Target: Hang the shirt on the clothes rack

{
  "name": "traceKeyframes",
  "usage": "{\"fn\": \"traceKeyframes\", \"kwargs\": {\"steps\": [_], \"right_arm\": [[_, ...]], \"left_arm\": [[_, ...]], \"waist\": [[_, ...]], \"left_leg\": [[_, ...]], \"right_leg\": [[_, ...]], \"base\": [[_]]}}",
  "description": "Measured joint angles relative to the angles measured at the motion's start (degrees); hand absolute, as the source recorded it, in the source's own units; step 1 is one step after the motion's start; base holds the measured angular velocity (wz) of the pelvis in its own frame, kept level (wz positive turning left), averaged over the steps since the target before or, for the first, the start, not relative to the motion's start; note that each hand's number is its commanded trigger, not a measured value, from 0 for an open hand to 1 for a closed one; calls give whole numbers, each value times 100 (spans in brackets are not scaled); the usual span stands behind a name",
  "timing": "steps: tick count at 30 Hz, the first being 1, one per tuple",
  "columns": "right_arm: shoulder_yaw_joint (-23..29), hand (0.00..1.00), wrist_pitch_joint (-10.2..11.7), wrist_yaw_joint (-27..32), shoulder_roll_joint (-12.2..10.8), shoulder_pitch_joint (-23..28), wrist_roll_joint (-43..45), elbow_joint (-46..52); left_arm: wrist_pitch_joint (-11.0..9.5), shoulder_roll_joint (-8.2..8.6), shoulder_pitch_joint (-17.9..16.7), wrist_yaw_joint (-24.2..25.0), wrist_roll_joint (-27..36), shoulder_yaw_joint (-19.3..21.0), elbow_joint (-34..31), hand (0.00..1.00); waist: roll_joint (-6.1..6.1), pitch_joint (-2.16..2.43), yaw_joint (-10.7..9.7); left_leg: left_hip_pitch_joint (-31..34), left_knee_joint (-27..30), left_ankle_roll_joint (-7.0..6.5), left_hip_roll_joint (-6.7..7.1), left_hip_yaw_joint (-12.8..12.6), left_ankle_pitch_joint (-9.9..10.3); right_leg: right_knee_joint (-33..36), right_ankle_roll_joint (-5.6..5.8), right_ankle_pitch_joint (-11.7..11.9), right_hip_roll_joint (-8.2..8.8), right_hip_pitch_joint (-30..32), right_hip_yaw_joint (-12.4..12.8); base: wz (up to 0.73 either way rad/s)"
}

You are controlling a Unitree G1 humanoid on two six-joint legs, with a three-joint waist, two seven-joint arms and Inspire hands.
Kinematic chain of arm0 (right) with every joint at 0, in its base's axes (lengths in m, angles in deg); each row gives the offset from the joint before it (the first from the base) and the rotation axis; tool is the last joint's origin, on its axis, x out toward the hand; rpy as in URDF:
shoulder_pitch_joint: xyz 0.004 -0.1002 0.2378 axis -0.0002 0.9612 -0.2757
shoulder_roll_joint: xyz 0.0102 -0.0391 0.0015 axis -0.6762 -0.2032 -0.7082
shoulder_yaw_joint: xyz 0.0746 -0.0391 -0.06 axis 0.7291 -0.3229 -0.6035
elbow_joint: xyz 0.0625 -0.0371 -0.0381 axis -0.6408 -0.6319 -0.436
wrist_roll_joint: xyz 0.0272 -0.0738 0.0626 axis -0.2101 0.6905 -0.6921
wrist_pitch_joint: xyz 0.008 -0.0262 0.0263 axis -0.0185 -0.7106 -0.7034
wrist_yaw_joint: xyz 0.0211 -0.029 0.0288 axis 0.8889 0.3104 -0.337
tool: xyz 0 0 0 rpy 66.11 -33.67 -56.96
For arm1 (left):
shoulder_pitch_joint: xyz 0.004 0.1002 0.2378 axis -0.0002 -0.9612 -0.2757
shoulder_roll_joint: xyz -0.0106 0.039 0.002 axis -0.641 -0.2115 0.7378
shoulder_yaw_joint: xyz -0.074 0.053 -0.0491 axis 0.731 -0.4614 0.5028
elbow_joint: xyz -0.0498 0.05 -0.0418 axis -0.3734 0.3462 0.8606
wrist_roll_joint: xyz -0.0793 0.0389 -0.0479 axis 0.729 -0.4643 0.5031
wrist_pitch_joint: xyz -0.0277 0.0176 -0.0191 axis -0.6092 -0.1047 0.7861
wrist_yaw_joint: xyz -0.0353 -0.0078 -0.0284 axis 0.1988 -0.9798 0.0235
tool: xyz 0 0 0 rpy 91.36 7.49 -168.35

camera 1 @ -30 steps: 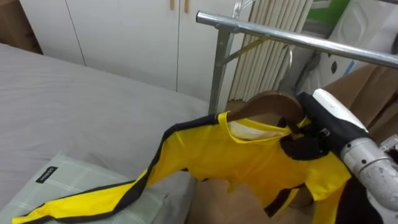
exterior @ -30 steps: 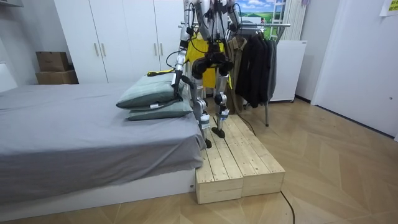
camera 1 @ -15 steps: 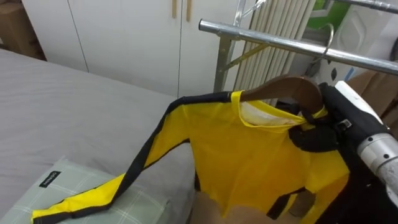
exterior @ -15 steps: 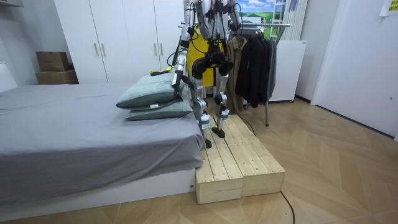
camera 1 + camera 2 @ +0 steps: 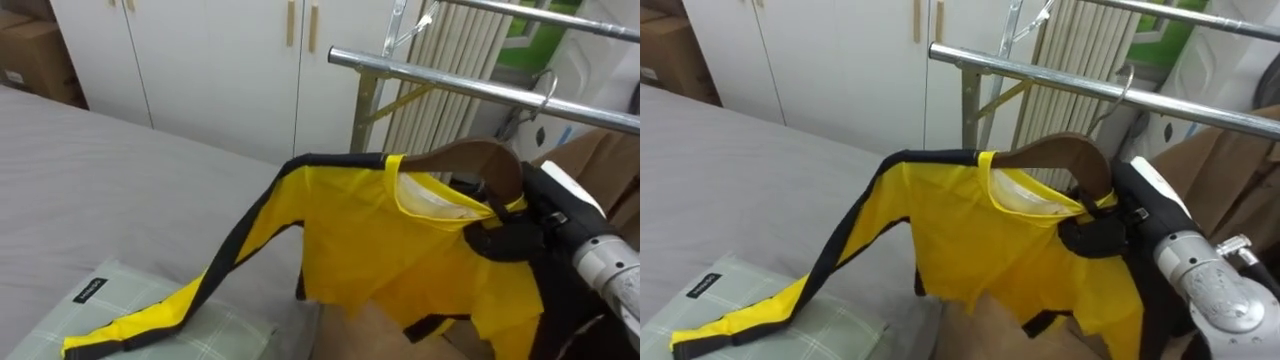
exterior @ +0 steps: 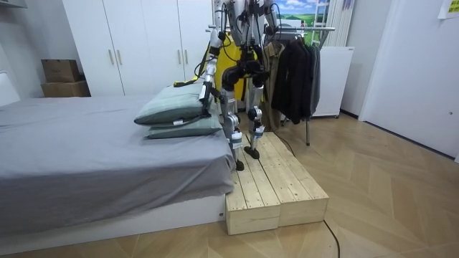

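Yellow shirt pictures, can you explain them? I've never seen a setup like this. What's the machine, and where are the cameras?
It is a humanoid robot standing on a wooden platform beside a bed, facing a clothes rack. Two pictures come from cameras in its head, looking down; the third from a camera across the room. Its right robot hand grips a wooden hanger carrying a yellow shirt, close under the metal rail. One sleeve trails onto a checked pillow on the bed.
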State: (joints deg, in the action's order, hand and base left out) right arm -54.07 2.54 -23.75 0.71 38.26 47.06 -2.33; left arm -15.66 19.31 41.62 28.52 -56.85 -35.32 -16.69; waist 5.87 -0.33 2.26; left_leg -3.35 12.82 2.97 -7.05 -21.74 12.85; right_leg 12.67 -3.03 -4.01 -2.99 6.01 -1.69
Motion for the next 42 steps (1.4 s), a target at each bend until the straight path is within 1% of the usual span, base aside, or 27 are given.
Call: {"fn": "traceKeyframes", "kwargs": {"steps": [4, 12, 14, 17, 18, 20, 24, 25, 28, 30, 32, 37, 39, 42], "right_arm": [[-1, 100, 1, -140, 111, -203, -197, -587], [6, 100, 9, -311, 150, -620, -301, -1609], [86, 100, 12, -310, 154, -690, -492, -2075], [129, 100, 34, -305, 177, -841, -546, -2608], [129, 100, 44, -305, 189, -872, -564, -2718], [141, 100, 49, -299, 212, -949, -580, -3033], [141, 100, 76, -299, 251, -954, -738, -3139], [141, 100, 90, -299, 284, -954, -743, -3143], [141, 100, 136, -310, 412, -977, -743, -3189], [141, 100, 187, -323, 518, -1012, -750, -3314], [141, 100, 198, -324, 655, -1039, -816, -3418], [141, 100, 208, -324, 790, -1070, -875, -3591], [141, 100, 214, -321, 870, -1082, -887, -3591], [141, 100, 307, -307, 1022, -1083, -892, -3593]], "left_arm": [[-5, -3, -9, -13, -7, 12, -1, 0], [-37, -40, -13, -14, -5, 17, -2, 0], [-45, -64, -14, -14, -4, 22, -21, 0], [-67, -67, -29, -14, -1, 40, -23, 0], [-95, -69, -44, -14, 0, 42, -23, 0], [-228, -70, -124, -14, 2, 46, -24, 0], [-277, -74, -145, -14, 5, 51, -24, 0], [-325, -74, -169, -15, 4, 51, -24, 0], [-485, -74, -267, -23, -1, 54, -24, 0], [-541, -76, -312, -23, -1, 52, -24, 0], [-676, -76, -389, -23, 0, 41, -24, 0], [-861, -76, -504, -21, -6, 41, -25, 0], [-877, -76, -536, -20, -6, 45, -69, 0], [-914, -75, -665, -19, -6, 46, -210, 0]], "waist": [[14, 7, 10], [58, 0, -4], [89, -1, -8], [91, -2, -2], [91, -2, -2], [88, -4, -1], [85, -6, 0], [82, -8, 0], [69, -14, 1], [55, -19, 3], [40, -29, 12], [31, -24, 30], [38, -20, 28], [73, -4, -3]], "left_leg": [[-3, -9, 3, -1, -5, -3], [11, -8, 4, 0, 94, -3], [-2, -8, 4, 9, 158, -3], [-3, -2, 3, 10, 164, -3], [-4, 0, 3, 10, 168, -3], [-20, 10, 4, 6, 175, -2], [-33, 12, 5, 7, 184, -2], [-41, 10, 5, 9, 187, -2], [-75, -11, 5, 12, 181, -2], [-99, -20, 6, 12, 173, -1], [-93, -23, 6, 15, 153, -1], [-95, -50, 11, 18, 167, -5], [-96, -59, 18, 22, 184, -10], [-92, -62, 19, 27, 228, -11]], "right_leg": [[-12, -4, 2, -4, 4, -10], [-13, -12, -30, -6, -12, -34], [-3, -5, -66, 1, -14, -29], [-6, -6, -67, 2, -31, -31], [-7, -5, -67, 2, -43, -32], [-19, -5, -67, 3, -82, -56], [-9, -7, -75, 8, -82, -85], [-2, -8, -81, 10, -79, -92], [11, -11, -93, 8, -88, -93], [49, -15, -108, 8, -93, -91], [106, -19, -129, 10, -85, -75], [110, -28, -137, 1, -73, -63], [110, -27, -143, 2, -73, -69], [100, -22, -157, 9, -85, -100]], "base": [[0], [4], [12], [0], [0], [0], [1], [0], [0], [-2], [-5], [-1], [2], [6]]}}
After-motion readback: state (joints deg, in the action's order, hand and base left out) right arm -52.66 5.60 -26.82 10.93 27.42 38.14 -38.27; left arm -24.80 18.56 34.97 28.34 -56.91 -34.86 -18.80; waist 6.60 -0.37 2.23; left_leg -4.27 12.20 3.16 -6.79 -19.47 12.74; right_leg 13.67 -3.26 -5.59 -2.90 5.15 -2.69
